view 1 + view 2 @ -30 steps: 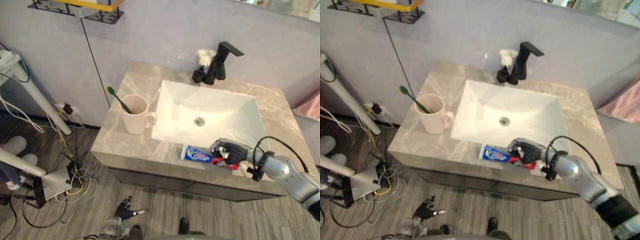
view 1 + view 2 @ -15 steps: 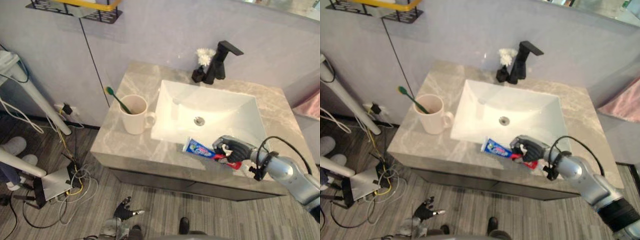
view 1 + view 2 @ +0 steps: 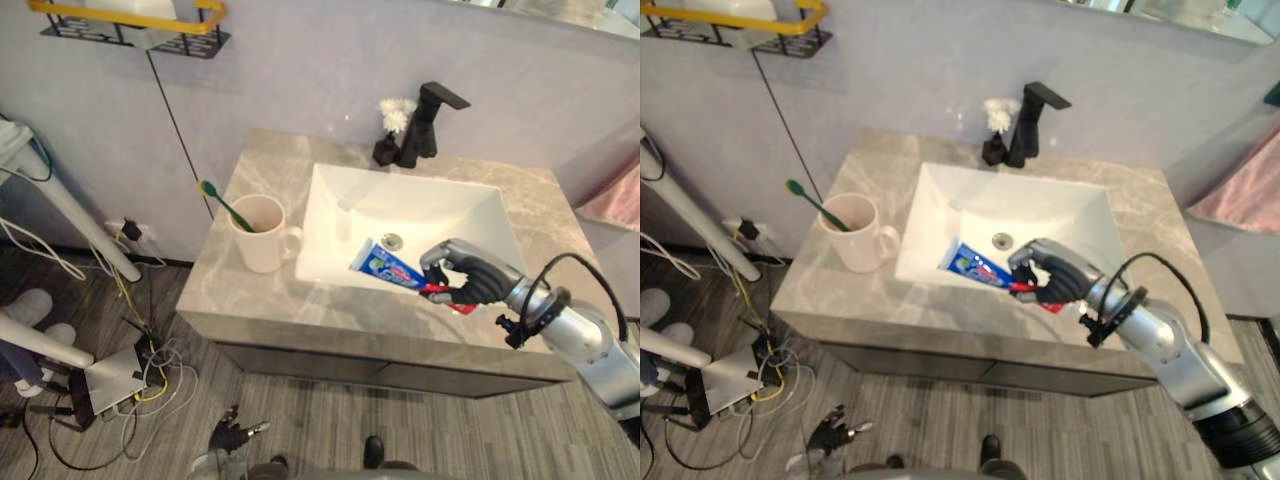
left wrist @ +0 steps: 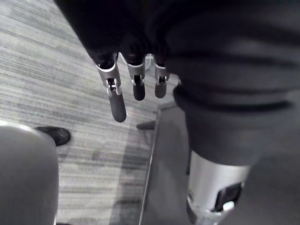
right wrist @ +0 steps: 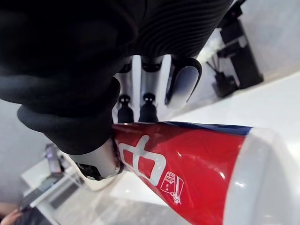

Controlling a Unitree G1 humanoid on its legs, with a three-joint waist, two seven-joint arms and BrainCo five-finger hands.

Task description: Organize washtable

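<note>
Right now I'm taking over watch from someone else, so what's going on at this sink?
The robot's right hand is curled round a toothpaste tube by its red end and holds it over the front part of the white sink. To the left of the sink, a mug with a green toothbrush in it stands on the counter. The left hand hangs low above the floor with relaxed fingers, holding nothing.

Open basin (image 3: 440,215) lies free between mug (image 3: 262,240) and rear faucet (image 3: 425,125).
</note>
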